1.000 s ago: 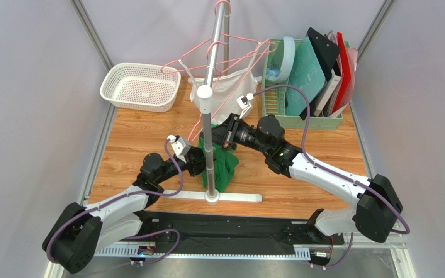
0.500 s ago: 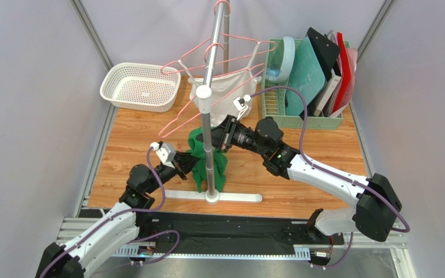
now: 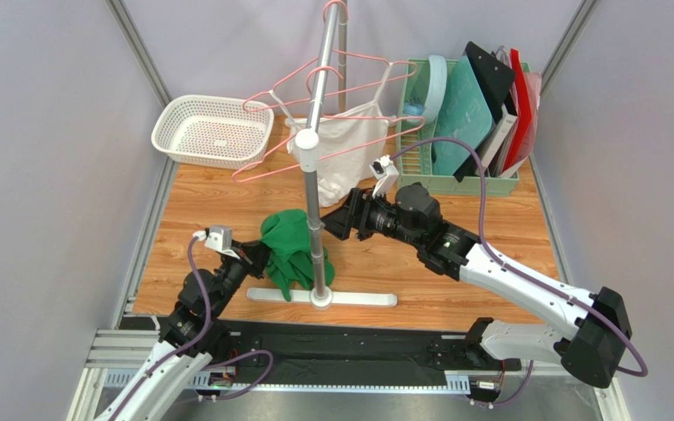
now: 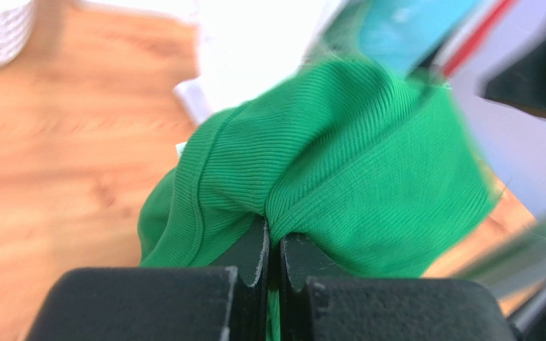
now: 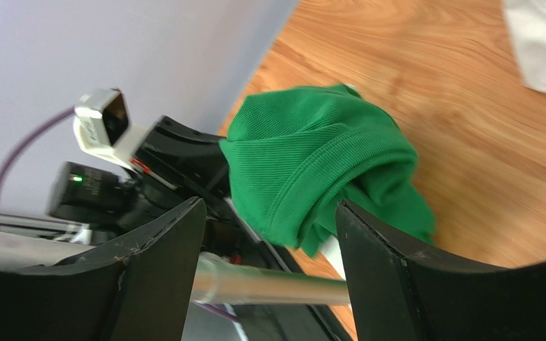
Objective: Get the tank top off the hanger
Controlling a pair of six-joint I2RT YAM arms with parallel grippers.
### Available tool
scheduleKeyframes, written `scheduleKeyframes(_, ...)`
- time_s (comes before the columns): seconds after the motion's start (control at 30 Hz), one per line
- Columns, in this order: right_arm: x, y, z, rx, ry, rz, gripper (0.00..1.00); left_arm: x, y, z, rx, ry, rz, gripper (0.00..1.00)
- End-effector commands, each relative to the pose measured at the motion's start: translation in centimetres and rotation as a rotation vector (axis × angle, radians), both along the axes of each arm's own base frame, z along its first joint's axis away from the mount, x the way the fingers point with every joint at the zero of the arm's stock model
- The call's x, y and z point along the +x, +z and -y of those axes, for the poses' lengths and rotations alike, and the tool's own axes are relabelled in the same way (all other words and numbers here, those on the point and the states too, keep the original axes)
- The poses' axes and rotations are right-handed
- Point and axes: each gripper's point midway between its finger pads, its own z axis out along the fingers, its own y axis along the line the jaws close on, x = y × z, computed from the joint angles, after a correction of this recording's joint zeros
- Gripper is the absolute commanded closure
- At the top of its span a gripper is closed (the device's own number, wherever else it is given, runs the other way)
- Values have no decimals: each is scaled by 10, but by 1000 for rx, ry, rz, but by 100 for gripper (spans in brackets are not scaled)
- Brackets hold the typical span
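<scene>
Left wrist, left gripper (image 4: 272, 249) clenched on green tank top (image 4: 354, 163), right gripper (image 5: 269, 206) released beside it

Black-jointed white arms (image 3: 525, 285) trail purple cables (image 3: 479, 206); pincer fingers (image 5: 390, 277) are black.

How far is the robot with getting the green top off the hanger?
Looks done: the green top is clear of the pink hanger, which hangs bare. In hand: the left gripper is shut on the top; the right gripper is open, holding nothing. Left: probably just setting the top down.
</scene>
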Motion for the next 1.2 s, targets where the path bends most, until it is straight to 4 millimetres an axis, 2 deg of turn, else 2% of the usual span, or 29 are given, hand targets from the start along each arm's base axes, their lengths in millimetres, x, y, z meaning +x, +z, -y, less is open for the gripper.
scheduleKeyframes(0.0,0,-16,36,-185,-82,45,27,3,-8,-41,-59,236,-167,100)
scheduleKeyframes(0.07,-6,-29,47,-221,-92,34,27,3,-10,-51,-69,295,-213,100)
scheduleKeyframes(0.13,-15,-23,58,-199,-97,47,27,4,-2,-63,-95,367,-238,100)
scheduleKeyframes(0.17,-19,-21,61,-184,-94,47,27,4,-10,-66,-69,393,-288,100)
scheduleKeyframes(0.23,-30,-22,72,-169,-86,51,27,8,5,-78,-60,455,-295,100)
scheduleKeyframes(0.27,-33,-24,75,-166,-86,46,27,12,0,-80,-8,471,-332,100)
scheduleKeyframes(0.3,-37,-30,79,-173,-84,38,27,18,14,-89,-15,511,-325,100)
scheduleKeyframes(0.33,-43,-27,86,-159,-83,47,27,21,18,-86,-9,486,-344,100)
scheduleKeyframes(0.37,-47,-28,90,-155,-82,47,27,29,12,-87,16,493,-400,100)
scheduleKeyframes(0.4,-50,-34,94,-159,-82,40,27,37,28,-94,-19,496,-405,100)
scheduleKeyframes(0.43,-56,-31,101,-148,-83,48,27,43,32,-97,-27,500,-426,100)
scheduleKeyframes(0.47,-60,-32,105,-144,-85,50,27,55,26,-101,-20,503,-483,100)
scheduleKeyframes(0.5,-61,-34,110,-148,-91,49,27,65,49,-114,-64,525,-469,100)
scheduleKeyframes(0.53,-64,-41,114,-163,-94,39,27,72,56,-120,-80,534,-486,100)
scheduleKeyframes(0.57,-68,-37,121,-149,-101,53,27,85,50,-137,-93,580,-550,100)
scheduleKeyframes(0.6,-70,-36,123,-147,-103,57,27,95,80,-141,-117,572,-509,100)
scheduleKeyframes(0.63,-72,-38,127,-155,-104,58,27,108,79,-148,-137,595,-549,100)
scheduleKeyframes(0.67,-74,-34,131,-142,-110,70,27,115,90,-156,-155,613,-542,100)
scheduleKeyframes(0.7,-76,-33,133,-142,-110,76,27,126,125,-158,-167,600,-469,100)
scheduleKeyframes(0.77,-79,-30,138,-141,-110,91,27,147,143,-166,-160,619,-451,100)
scheduleKeyframes(0.8,-80,-29,140,-141,-111,96,27,155,181,-171,-163,633,-373,100)
scheduleKeyframes(0.83,-81,-31,142,-151,-110,94,27,171,183,-175,-153,640,-381,100)
scheduleKeyframes(0.87,-83,-28,143,-146,-107,99,27,179,214,-178,-156,639,-309,100)
scheduleKeyframes(0.93,-87,-25,147,-136,-101,109,27,205,221,-185,-150,650,-292,100)
scheduleKeyframes(0.97,-88,-23,147,-130,-99,114,27,212,243,-189,-159,661,-245,100)
scheduleKeyframes(1.0,-90,-22,150,-129,-97,120,27,220,248,-194,-154,681,-233,100)
scheduleKeyframes(1.03,-92,-20,152,-127,-96,125,27,239,238,-200,-144,690,-254,100)
scheduleKeyframes(1.07,-92,-18,154,-130,-99,137,27,245,256,-202,-146,694,-210,100)
scheduleKeyframes(1.17,-93,-12,162,-142,-114,172,27,257,252,-199,-212,751,-232,100)
